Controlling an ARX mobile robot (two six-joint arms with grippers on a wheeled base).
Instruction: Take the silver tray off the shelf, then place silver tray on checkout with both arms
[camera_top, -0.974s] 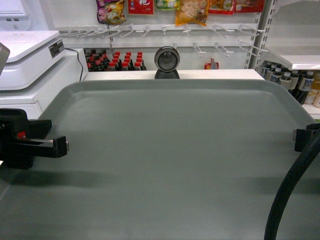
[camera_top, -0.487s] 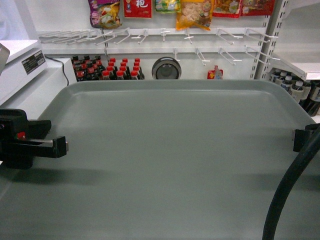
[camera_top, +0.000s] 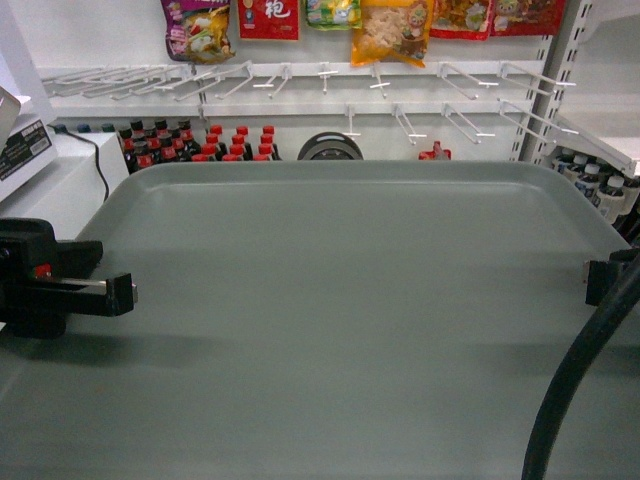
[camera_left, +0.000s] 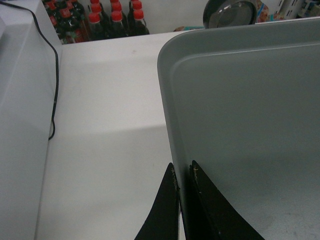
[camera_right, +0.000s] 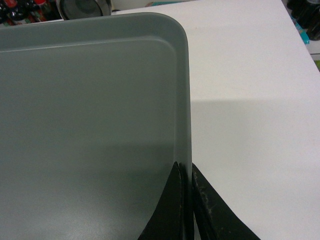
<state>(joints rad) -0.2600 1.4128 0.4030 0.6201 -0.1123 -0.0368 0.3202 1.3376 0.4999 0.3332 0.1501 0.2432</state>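
I've got the tray (camera_top: 350, 310) pinched by its rim on both sides, left gripper (camera_left: 184, 175) and right gripper (camera_right: 188, 172) clamped tight, holding it over the white table (camera_right: 250, 75), so next I lower both arms evenly.

Left pincer (camera_top: 115, 293): matte black, blocky housing with a small red mark and a pale metal strip along its flat finger. Right pincer (camera_top: 597, 282): black, squared tip; thick black cable (camera_top: 575, 380) curving below it
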